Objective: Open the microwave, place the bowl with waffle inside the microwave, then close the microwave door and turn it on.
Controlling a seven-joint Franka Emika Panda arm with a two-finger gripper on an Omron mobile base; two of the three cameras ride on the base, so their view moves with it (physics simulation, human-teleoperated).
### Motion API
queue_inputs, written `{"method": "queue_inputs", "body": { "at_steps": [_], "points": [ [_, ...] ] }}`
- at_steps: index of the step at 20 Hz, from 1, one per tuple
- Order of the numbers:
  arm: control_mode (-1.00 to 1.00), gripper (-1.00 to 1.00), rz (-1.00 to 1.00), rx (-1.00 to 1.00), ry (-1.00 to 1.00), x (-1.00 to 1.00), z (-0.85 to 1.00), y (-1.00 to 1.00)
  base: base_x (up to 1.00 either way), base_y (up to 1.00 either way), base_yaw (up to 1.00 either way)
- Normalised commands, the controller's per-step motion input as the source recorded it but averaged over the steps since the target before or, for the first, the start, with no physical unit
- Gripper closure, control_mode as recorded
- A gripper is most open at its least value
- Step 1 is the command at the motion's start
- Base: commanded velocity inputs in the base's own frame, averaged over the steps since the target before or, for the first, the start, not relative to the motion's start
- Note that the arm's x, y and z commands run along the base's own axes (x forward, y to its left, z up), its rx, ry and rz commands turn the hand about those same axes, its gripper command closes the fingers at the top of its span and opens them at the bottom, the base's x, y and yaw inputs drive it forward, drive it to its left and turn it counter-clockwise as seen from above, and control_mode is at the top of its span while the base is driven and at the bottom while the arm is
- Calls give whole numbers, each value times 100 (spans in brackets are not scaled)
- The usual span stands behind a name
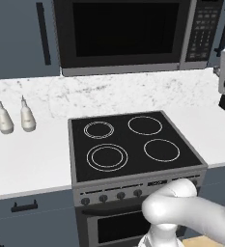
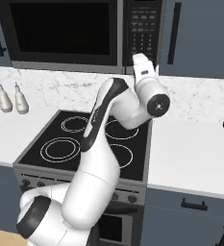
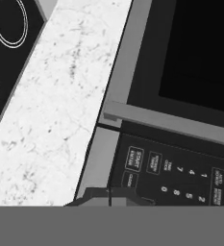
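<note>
**Arm raised to the microwave keypad**

White arm links fill the foreground of the right base view, bending up over the stove (image 2: 92, 144) to the lower edge of the microwave (image 1: 133, 34), where the hand is in front of the keypad panel (image 2: 143, 29). One microwave hangs above the counter; the microwave door (image 1: 121, 31), one wide dark window in a grey frame, sits flush and shut. One keypad panel stands at its right, with rows of small buttons.

Seen from the hand view, the gripper (image 3: 108, 196) sits in front of the bottom corner of the keypad panel, its tips just beside the lowest buttons; how far apart the fingers stand cannot be told, as only a dark sliver of them shows.

One black stove carries four ring burners and a row of knobs along its front. Two pale bottles (image 1: 15, 117) stand side by side on the white marble counter (image 1: 32, 159), well to the left of the stove.
</note>
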Motion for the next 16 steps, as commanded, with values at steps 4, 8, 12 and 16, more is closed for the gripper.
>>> {"method": "queue_inputs", "body": {
  "at_steps": [4,8,12,16],
  "points": [
    [-100,100,-26,0,-1,20,14,41,0,0,0],
    [-100,100,-23,0,-1,1,12,37,0,0,0],
    [-100,100,-10,0,0,2,28,13,0,0,0],
    [-100,100,-3,1,0,17,33,0,0,0,0]
  ]
}}
